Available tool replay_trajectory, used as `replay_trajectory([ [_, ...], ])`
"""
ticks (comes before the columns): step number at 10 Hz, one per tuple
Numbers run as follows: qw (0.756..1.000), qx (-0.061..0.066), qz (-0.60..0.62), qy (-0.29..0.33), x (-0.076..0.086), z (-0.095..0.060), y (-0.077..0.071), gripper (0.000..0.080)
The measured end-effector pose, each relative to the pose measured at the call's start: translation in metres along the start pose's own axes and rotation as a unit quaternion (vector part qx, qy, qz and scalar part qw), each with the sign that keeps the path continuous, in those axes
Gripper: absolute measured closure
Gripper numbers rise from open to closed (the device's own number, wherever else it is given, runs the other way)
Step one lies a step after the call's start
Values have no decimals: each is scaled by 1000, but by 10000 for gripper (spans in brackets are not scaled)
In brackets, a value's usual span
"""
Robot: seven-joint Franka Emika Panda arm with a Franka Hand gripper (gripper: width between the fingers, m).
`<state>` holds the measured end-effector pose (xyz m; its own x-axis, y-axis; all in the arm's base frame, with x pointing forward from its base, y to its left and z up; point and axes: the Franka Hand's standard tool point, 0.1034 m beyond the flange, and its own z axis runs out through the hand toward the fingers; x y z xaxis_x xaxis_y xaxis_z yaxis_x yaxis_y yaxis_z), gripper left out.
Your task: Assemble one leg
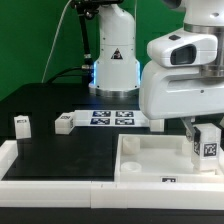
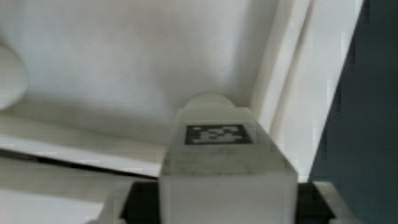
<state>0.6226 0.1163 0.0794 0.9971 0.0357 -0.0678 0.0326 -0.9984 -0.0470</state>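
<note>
The leg (image 1: pixel 208 148) stands upright in the gripper (image 1: pixel 204 136), its black-and-white tag facing the exterior camera. It hangs over the corner of the white tray (image 1: pixel 150 168) at the exterior view's right, inside the rim and close to the side wall. Whether its lower end touches the tray floor cannot be told. In the wrist view the leg (image 2: pixel 217 150) fills the middle of the picture, tag uppermost, with the tray's pale floor and raised wall (image 2: pixel 299 70) behind it.

The claw is clenched on the leg. The two jaws press its sides from above, and only their dark edges show beside it in the wrist view. The arm comes down from the top of the exterior view, its bulky white wrist (image 1: pixel 180 78) held over the tray and the hand pointing straight down.

Further out on the black table (image 1: pixel 70 150), the marker board (image 1: pixel 112 118) lies flat near the arm's base (image 1: pixel 114 62). One spare post (image 1: pixel 65 122) sits just beside the board's end, and another spare post (image 1: pixel 22 124) stands well apart, toward the exterior view's left.
</note>
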Motion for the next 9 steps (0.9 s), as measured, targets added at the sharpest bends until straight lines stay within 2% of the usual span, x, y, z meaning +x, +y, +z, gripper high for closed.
replay_trajectory([
  [2,988,9,152,-3,-1,0,-3,509],
  [3,971,16,240,-6,-1,0,-3,508],
  [5,943,15,334,-8,-1,3,-4,508],
  [7,893,17,450,-11,-1,3,-4,508],
  [9,832,16,555,-14,-1,3,-4,508],
])
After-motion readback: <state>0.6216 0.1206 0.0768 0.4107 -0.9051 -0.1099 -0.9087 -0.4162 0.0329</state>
